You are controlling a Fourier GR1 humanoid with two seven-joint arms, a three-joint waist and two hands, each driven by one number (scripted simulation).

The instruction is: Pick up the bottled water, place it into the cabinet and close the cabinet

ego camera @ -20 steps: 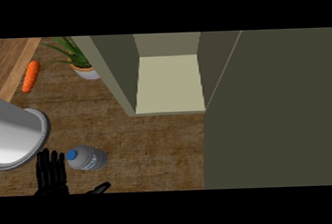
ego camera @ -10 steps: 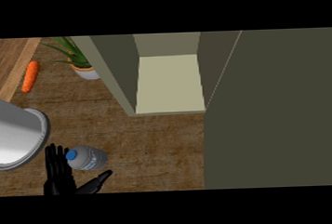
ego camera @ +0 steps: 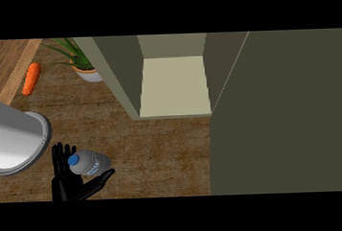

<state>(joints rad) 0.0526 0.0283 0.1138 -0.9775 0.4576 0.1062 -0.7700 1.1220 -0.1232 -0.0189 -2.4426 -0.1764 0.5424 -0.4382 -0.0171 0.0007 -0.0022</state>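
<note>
Bottled water [ego camera: 89, 162] stands on the wooden surface [ego camera: 161, 151] near the lower left, blue cap toward the viewer, clear body; no label or writing legible on it. One robot hand [ego camera: 69, 181], black, comes up from the lower edge right at the bottle: straight fingers rise along the bottle's left side, thumb spread out under its lower right, so the bottle sits in the fork between them. Hand is wide open, fingers not curled round anything; whether they actually touch the bottle, cannot tell. Which arm this is cannot be settled from the view alone; it shows at the left side. Just left of the hand and bottle, a large grey rounded vessel [ego camera: 13, 142], cut off by the frame edge. Up and right, well apart from the bottle, the cabinet [ego camera: 174, 83] stands open, pale shelf inside, its dark door [ego camera: 283, 113] swung out across the right side. Top left: a potted plant [ego camera: 81, 63] beside the cabinet wall, and an orange carrot [ego camera: 31, 78] lying further left.
</note>
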